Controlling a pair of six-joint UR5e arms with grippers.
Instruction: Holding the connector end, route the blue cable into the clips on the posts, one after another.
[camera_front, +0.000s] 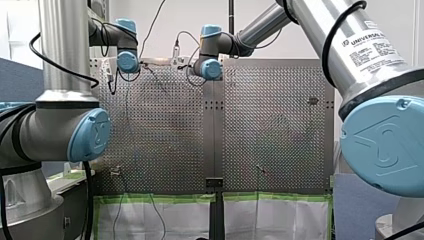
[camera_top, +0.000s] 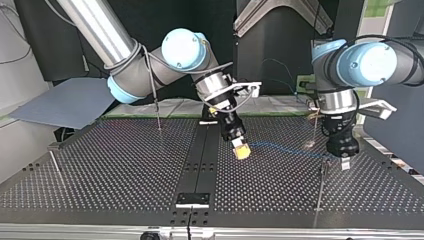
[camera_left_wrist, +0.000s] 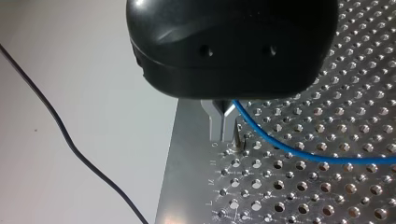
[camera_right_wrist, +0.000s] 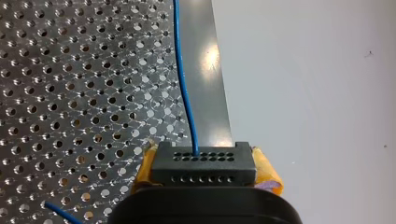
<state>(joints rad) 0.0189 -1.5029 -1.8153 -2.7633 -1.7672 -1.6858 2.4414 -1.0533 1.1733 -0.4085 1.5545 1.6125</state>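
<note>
My right gripper (camera_right_wrist: 205, 170) is shut on the black connector (camera_right_wrist: 203, 161), with a yellow pad (camera_right_wrist: 266, 170) against each of its sides. The blue cable (camera_right_wrist: 184, 88) leaves the connector and runs ahead over the perforated table (camera_right_wrist: 70, 93). In the top view my right gripper (camera_top: 242, 150) hovers near the table's middle, and the cable (camera_top: 285, 148) stretches across to my left gripper (camera_top: 343, 159) at the view's right. My left gripper's metal fingers (camera_left_wrist: 223, 126) are shut on the blue cable (camera_left_wrist: 289, 147), low over the plate beside a small peg (camera_left_wrist: 239, 137).
Thin posts stand on the table: one just beside my left gripper (camera_top: 321, 182), one behind it (camera_top: 314, 131), one at the back left (camera_top: 158, 112), one at the far left (camera_top: 55, 161). A black rail (camera_top: 202, 155) runs down the table's middle. A dark wire (camera_left_wrist: 65, 140) hangs off the table's edge.
</note>
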